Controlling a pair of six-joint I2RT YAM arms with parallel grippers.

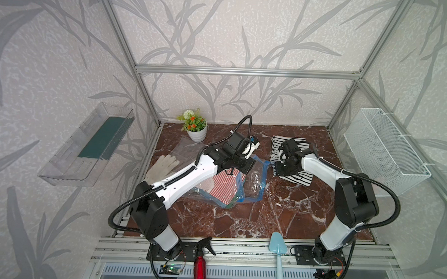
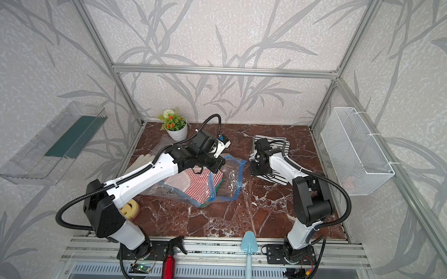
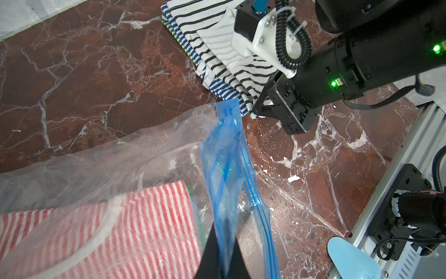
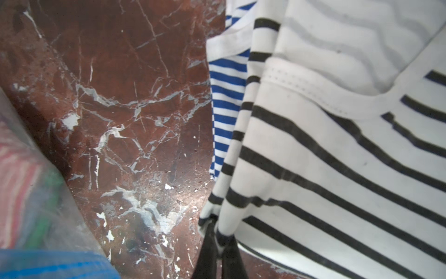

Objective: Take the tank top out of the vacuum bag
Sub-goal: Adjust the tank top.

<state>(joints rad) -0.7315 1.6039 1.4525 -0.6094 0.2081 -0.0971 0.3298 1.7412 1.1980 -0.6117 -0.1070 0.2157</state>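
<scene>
The left gripper [image 3: 224,244] is pinching shut on the blue zip strip of the vacuum bag [image 3: 115,154]; the right gripper [image 4: 218,232] is clamping closed on the black-striped tank top [image 4: 337,169], lying on the marble table [image 1: 278,211] just beside the bag; a red-striped garment [image 3: 135,224] is sitting inside

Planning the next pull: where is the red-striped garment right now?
In both top views the red-striped garment lies inside the vacuum bag, just left of centre on the table, with the black-striped top to its right.
</scene>
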